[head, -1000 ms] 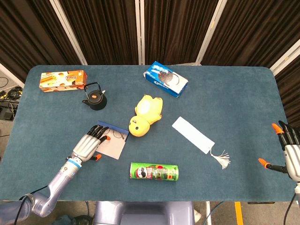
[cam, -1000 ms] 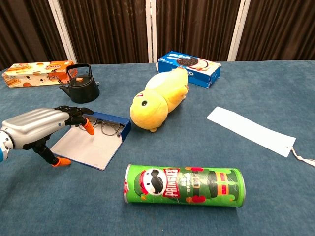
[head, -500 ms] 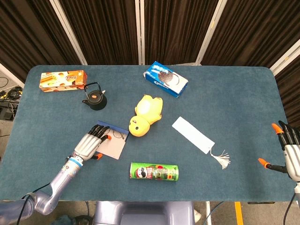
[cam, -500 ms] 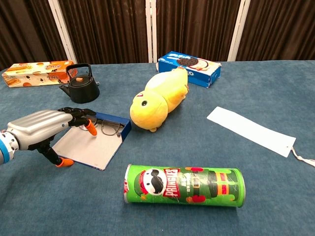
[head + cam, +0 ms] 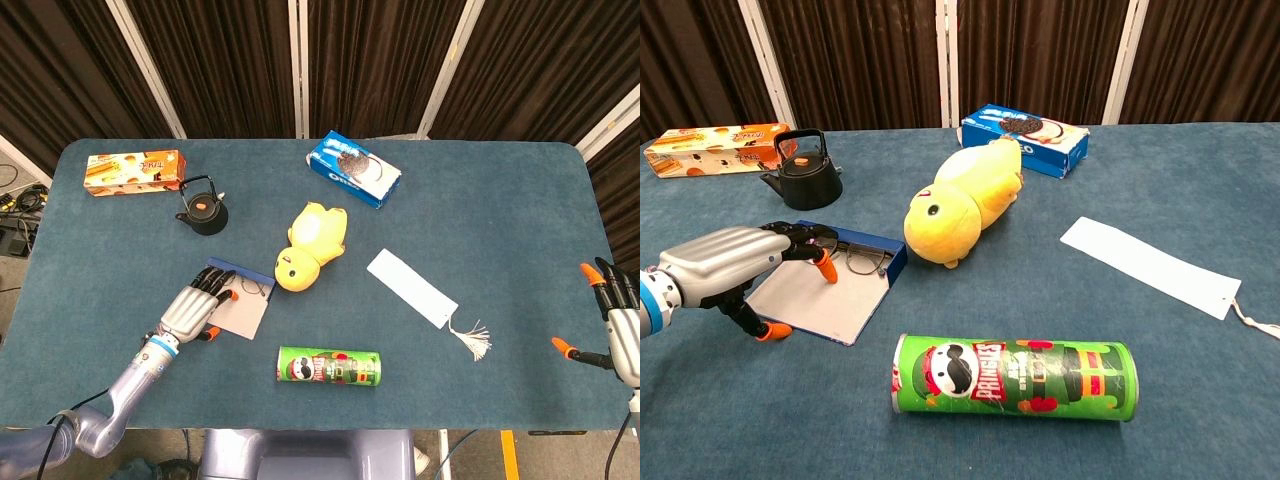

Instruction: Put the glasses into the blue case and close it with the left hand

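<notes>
The blue-covered table point(image 5: 500, 200) carries everything. Near its front edge lies the green crisp can point(image 5: 1012, 377) on its side. Toward the middle a yellow plush duck point(image 5: 960, 205) lies with its head toward the front-left. At the back edge sit the blue cookie box point(image 5: 353, 168), about centre, and an orange snack box point(image 5: 132, 171) in the back-left corner, with the black kettle point(image 5: 801, 172) just beside it. A white bookmark point(image 5: 412, 288) with a tassel lies right of the duck.

Left of the duck's head the blue case point(image 5: 830, 282) lies open, lid flat toward the front edge, and the glasses point(image 5: 862, 258) rest in its tray along the far wall.

The left arm reaches in from the front-left corner, forearm low over the cloth. The left hand point(image 5: 728, 263) is palm down over the case's left part, fingers stretched forward and slightly apart, the index finger's orange tip point(image 5: 825, 268) above the lid near the glasses, thumb pointing down beside the lid; it holds nothing.

The right hand point(image 5: 618, 325) hovers at the right edge, fingers spread, empty.
</notes>
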